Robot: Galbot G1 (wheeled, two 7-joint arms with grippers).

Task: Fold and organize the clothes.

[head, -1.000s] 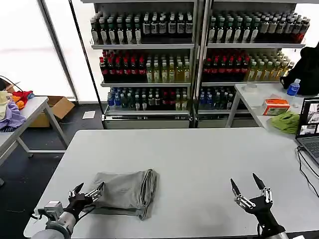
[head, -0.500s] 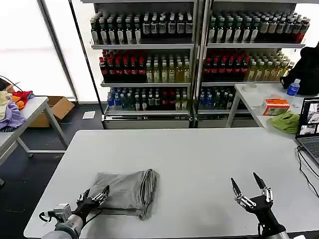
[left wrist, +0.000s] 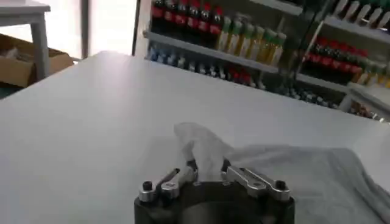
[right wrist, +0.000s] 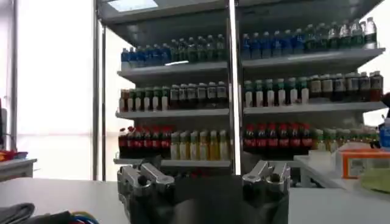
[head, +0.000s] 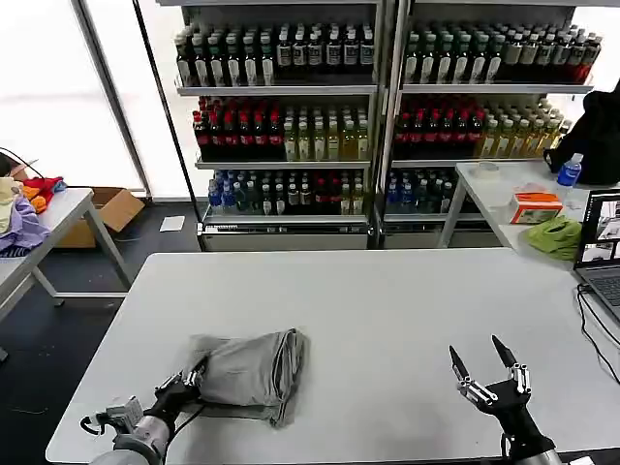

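One light grey T-shirt [head: 247,371] lies folded into a compact, roughly rectangular bundle on the white bench [head: 387,300]. Its layered edges stack along the side away from the left gripper [head: 187,385], and the top surface shows soft creases. No print or label shows on it as it lies.

In the head view the left gripper sits at the bundle's near left corner, its fingers [head: 180,382] drawn close together on the cloth, and that corner rises a little off the bench. The left wrist view shows this more closely: a pinched tuft of the pale fabric [left wrist: 204,152] stands up between the two fingers [left wrist: 177,181], which are narrow and gripping it, while the rest of the shirt spreads flat beyond and to one side of them.

The right gripper [head: 485,368] hovers over the bare bench well apart from the shirt, its two dark pointed fingers [head: 457,366] spread wide with nothing between them. The right wrist view looks out between those fingers [right wrist: 141,178] toward the two shelving units of bottled drinks [right wrist: 231,103] behind the bench; the head view shows the same shelves [head: 387,107] in several rows.

The count: one shirt, two grippers, one bench.
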